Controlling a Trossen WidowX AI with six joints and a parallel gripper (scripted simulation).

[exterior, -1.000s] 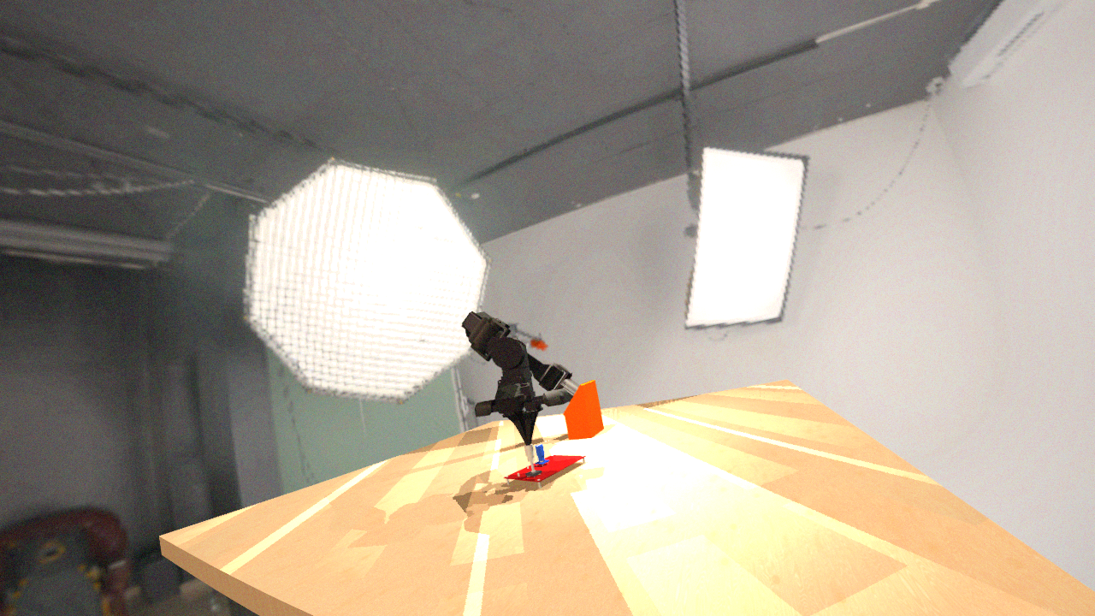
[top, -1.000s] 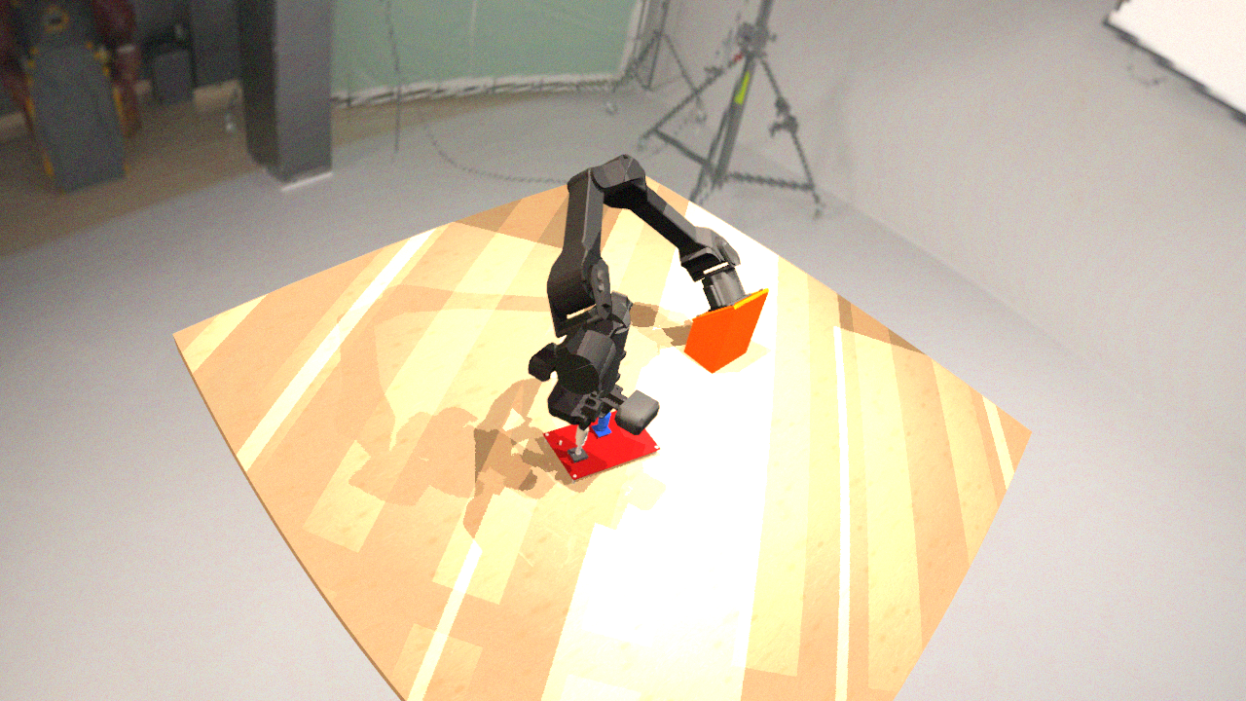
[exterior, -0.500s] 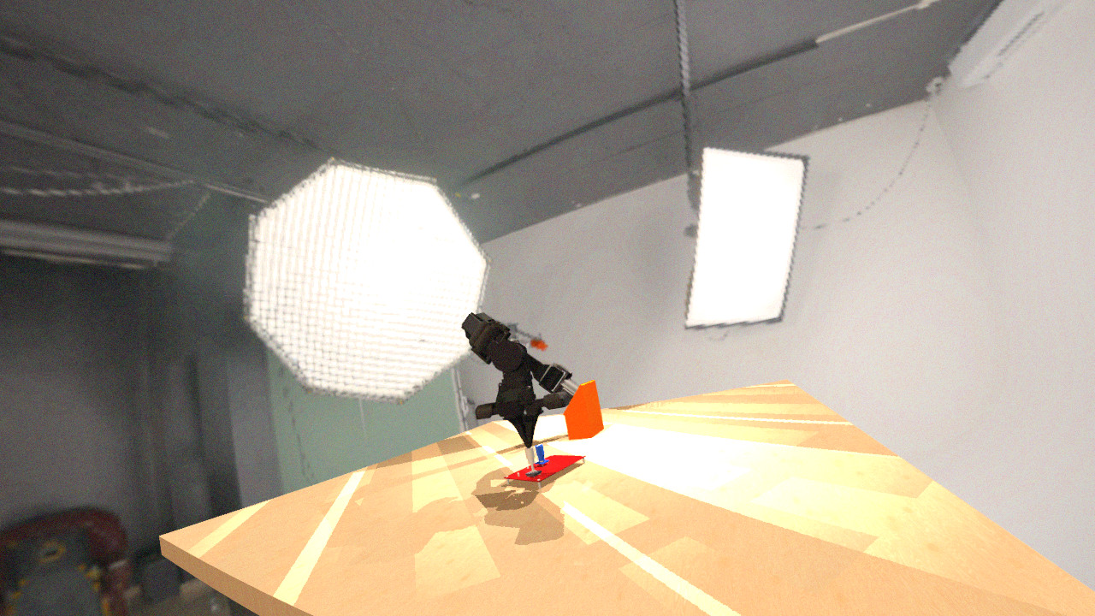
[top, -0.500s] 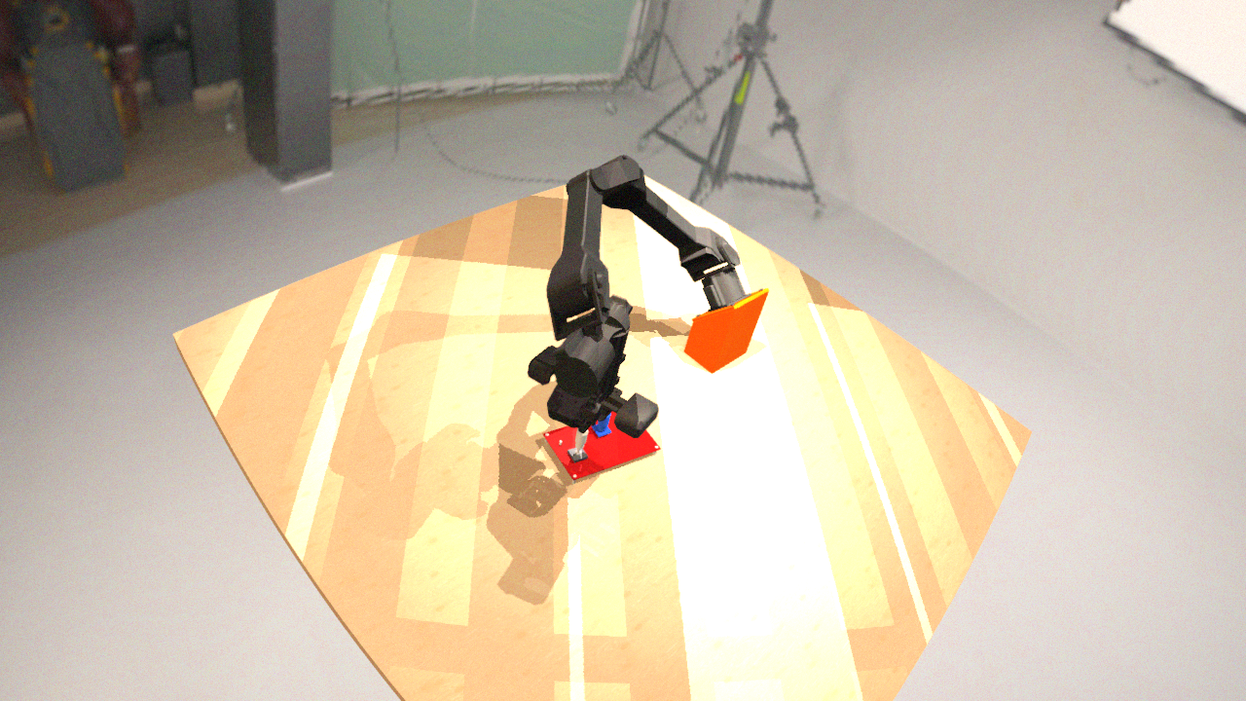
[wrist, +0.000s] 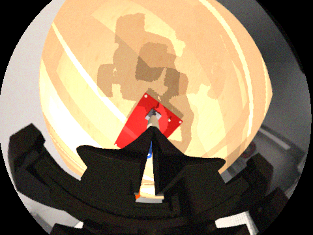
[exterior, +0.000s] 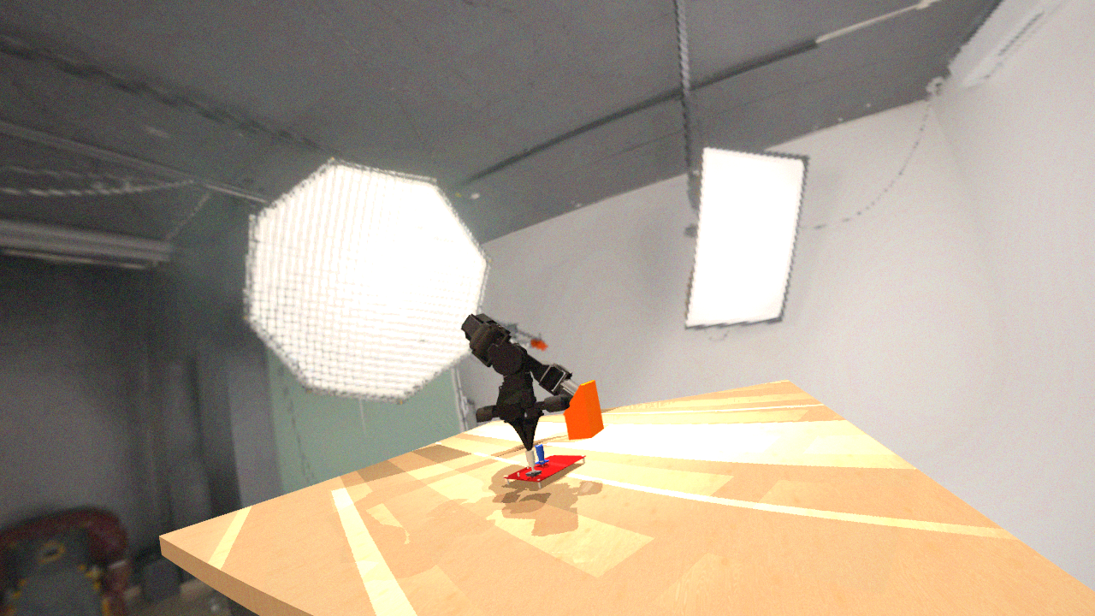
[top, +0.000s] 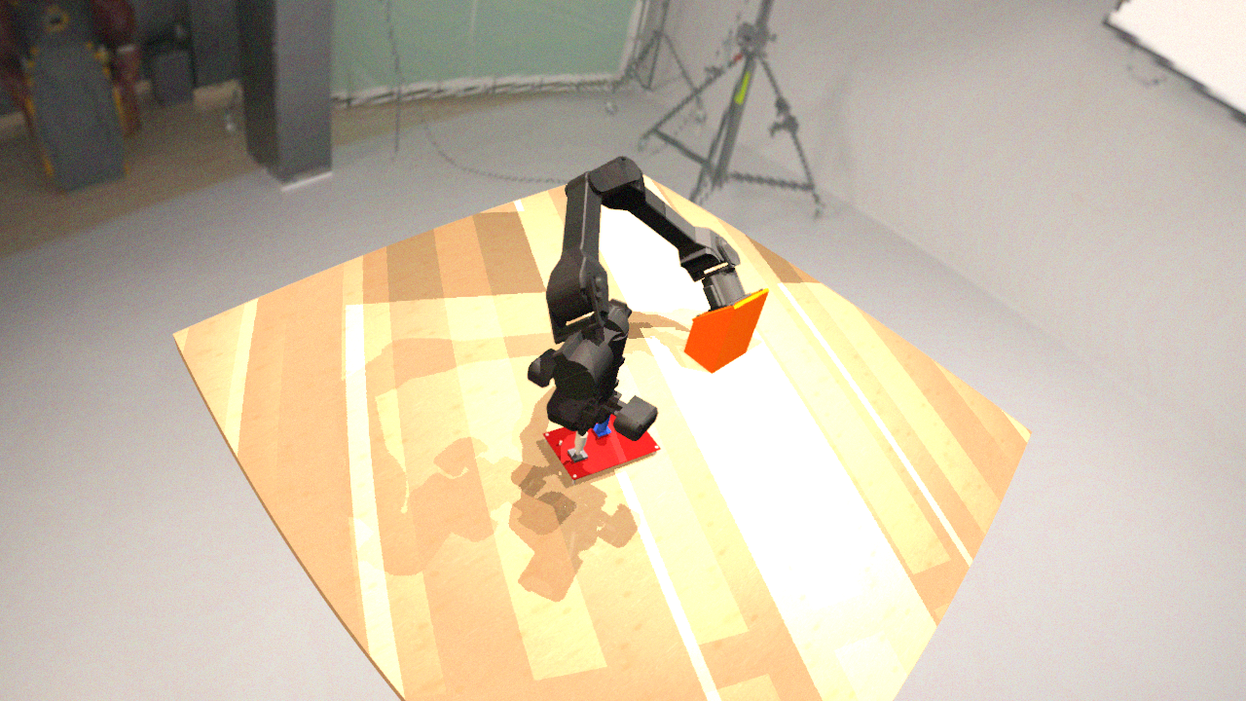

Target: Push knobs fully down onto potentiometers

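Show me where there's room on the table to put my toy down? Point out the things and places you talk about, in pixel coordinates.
There's bare wood between the red board (top: 623, 453) (exterior: 562, 462) (wrist: 134, 125) and the table's (top: 287, 488) (exterior: 429, 566) (wrist: 81, 49) left corner in the top view. It's crowded around both knobs, under the gripper (top: 581, 428) (exterior: 529, 448) (wrist: 152, 129).
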